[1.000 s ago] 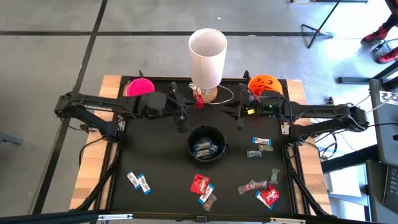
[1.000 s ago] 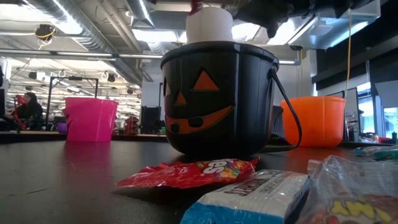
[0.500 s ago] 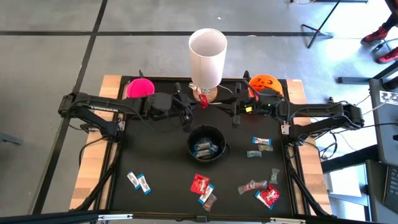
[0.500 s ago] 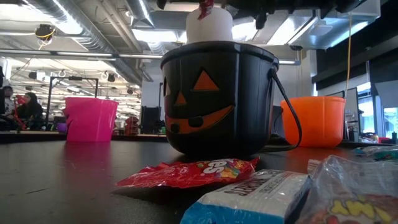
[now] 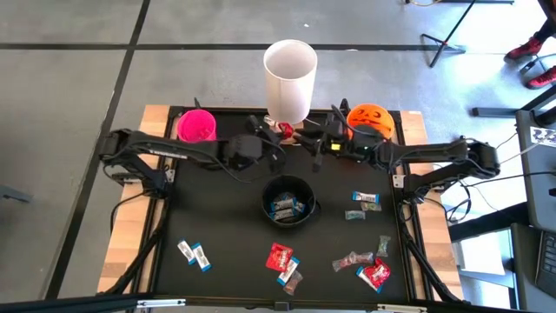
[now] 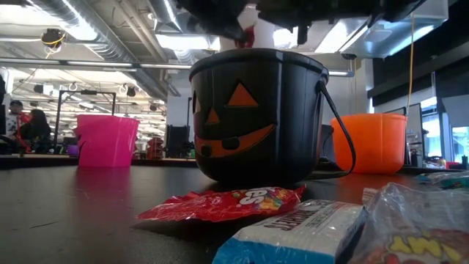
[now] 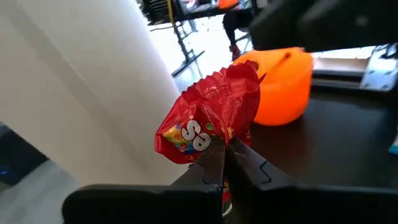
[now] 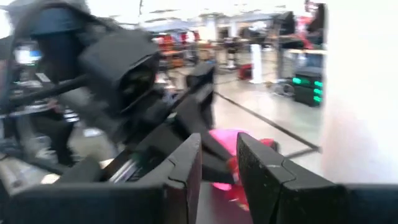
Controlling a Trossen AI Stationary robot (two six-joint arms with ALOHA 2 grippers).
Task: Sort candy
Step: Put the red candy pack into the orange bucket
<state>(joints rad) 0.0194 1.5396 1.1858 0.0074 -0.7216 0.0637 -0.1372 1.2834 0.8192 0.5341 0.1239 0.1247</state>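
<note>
left gripper [image 7: 222, 149]: you've got it pinched shut on the red packet [image 7: 208, 115], up at 12 o'clock of the black bucket [image 5: 287, 202]
right gripper [image 5: 306, 137]: fingers a bit apart, empty, facing the packet from its 3 o'clock, close by
white lamp [image 5: 289, 80]: right behind the packet
handoff: my guess, packet sticks out toward the right arm

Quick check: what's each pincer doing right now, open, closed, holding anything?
Left pincer: closed on a red candy packet.
Right pincer: open, holding nothing, facing the left one.
</note>
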